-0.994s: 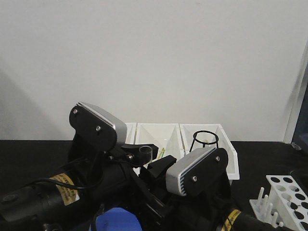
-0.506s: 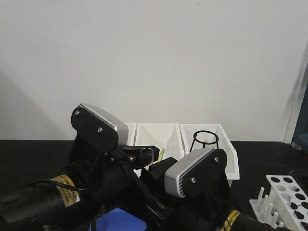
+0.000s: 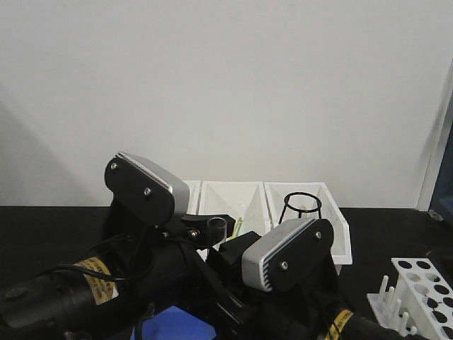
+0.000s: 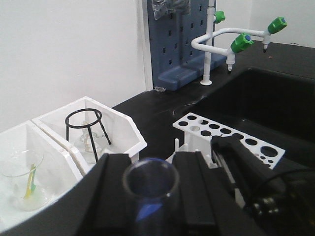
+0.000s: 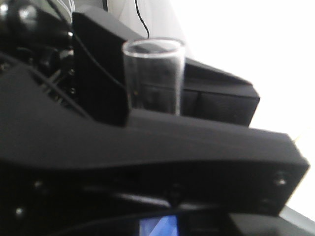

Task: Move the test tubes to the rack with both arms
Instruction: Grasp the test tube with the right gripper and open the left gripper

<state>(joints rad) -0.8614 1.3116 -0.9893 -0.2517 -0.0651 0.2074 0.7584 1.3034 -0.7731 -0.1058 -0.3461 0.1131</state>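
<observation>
Left wrist, test tube (image 4: pixel 150 183) between fingers (image 4: pixel 109 194)

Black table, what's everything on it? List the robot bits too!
test tube: one, clear, upright in the left pincer
rack: one, white, on the table by the sink
bins: three, white, along the wall
tripod: one, black wire, in the bin nearest the rack
beaker: one, clear, in the middle bin
tap: one, white with green knobs, beside the sink
sink: one, black, set in the table
pegboard: one, blue, against the wall
left pincer: one, black, shut on the test tube
right arm: one, black and silver-grey, beside the left pincer
</observation>
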